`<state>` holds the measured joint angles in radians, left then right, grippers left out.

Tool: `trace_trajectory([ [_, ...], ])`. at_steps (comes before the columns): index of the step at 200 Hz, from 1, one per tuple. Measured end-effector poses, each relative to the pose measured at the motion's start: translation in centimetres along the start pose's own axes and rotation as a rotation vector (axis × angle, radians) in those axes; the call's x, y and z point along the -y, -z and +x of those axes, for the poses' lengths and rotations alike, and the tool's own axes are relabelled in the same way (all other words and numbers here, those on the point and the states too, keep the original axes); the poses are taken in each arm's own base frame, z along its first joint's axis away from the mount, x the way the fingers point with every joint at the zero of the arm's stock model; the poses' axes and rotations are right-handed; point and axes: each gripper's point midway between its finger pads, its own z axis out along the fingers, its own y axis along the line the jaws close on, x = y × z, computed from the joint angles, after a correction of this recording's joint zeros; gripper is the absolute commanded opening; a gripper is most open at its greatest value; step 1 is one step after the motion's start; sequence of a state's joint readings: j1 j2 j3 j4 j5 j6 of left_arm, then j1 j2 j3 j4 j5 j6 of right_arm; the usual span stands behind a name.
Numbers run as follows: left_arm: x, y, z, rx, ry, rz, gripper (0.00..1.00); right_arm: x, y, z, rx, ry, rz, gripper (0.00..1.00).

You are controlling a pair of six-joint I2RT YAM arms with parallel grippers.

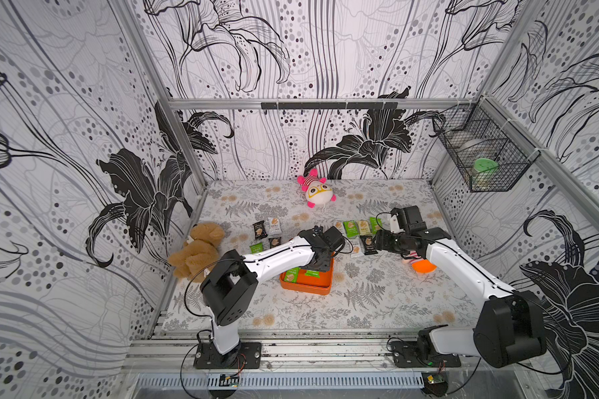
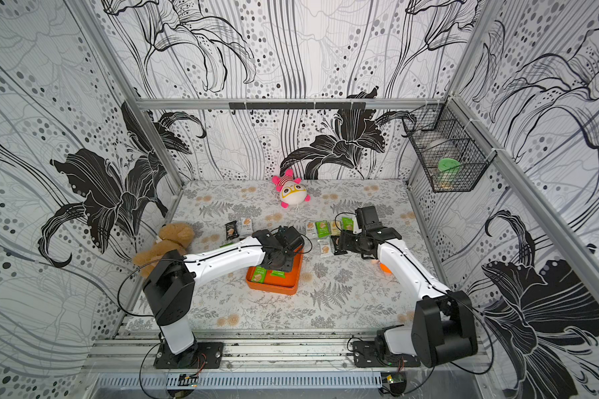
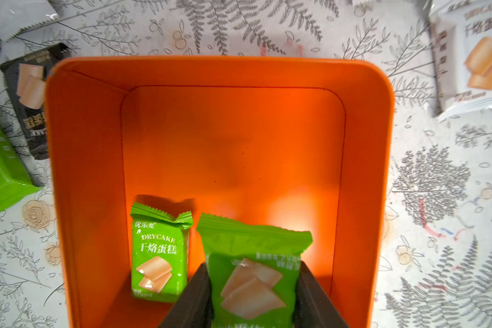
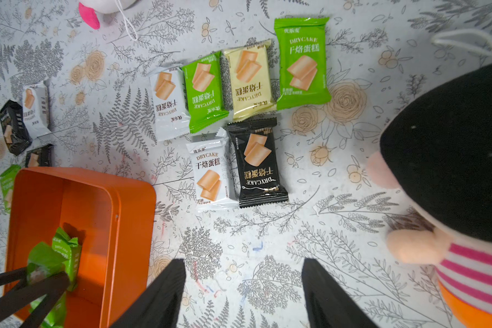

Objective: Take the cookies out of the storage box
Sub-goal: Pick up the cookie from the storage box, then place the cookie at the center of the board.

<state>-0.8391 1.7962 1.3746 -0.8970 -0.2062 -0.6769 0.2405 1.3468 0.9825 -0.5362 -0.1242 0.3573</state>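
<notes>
The orange storage box (image 1: 305, 288) (image 3: 219, 64) sits mid-table with two green cookies in it. My left gripper (image 3: 253, 265) reaches down into the box and is shut on one green cookie packet (image 3: 253, 284), held by its sides. The other green packet (image 3: 159, 255) lies beside it on the box floor. In the right wrist view the held packet (image 4: 44, 259) shows between the left gripper's fingers (image 4: 49, 286). My right gripper (image 4: 242, 262) (image 1: 377, 241) hangs open over bare table to the right of the box. Several cookies (image 4: 247, 79) lie on the table beyond it, and more (image 1: 265, 231) lie left of the box.
A brown teddy bear (image 1: 198, 252) lies at the left wall. A pink-and-white plush (image 1: 317, 190) sits at the back. A doll with black hair and a striped shirt (image 4: 452, 170) lies close beside my right gripper. A black wire basket (image 1: 488, 155) hangs on the right wall.
</notes>
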Motion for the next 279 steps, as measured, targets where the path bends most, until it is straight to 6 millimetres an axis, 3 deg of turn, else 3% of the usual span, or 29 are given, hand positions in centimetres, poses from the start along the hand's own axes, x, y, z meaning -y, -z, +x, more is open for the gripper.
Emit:
trace_trajectory([
  [29, -1.8, 1.8, -1.4, 0.042, 0.063, 0.018, 0.43, -0.3, 0.2, -0.3, 0.006, 0.001, -0.009, 0.71],
  [62, -6.4, 2.5, -1.5, 0.059, 0.148, -0.018, 0.43, -0.5, 0.2, -0.3, 0.004, 0.001, -0.021, 0.71],
  [102, -12.8, 1.4, 0.9, 0.023, 0.241, -0.104, 0.43, -0.7, 0.2, -0.2, -0.001, 0.001, -0.031, 0.71],
  [134, -15.7, 0.0, 3.2, -0.017, 0.262, -0.151, 0.43, -0.7, 0.2, -0.2, -0.001, 0.001, -0.031, 0.71],
  [180, -17.0, -2.4, 5.0, -0.042, 0.239, -0.172, 0.43, -0.7, 0.3, -0.3, -0.002, -0.002, -0.031, 0.71],
  [279, -15.8, -6.4, 4.5, -0.044, 0.197, -0.142, 0.43, -1.0, 1.5, -1.8, 0.028, 0.0, -0.017, 0.71],
])
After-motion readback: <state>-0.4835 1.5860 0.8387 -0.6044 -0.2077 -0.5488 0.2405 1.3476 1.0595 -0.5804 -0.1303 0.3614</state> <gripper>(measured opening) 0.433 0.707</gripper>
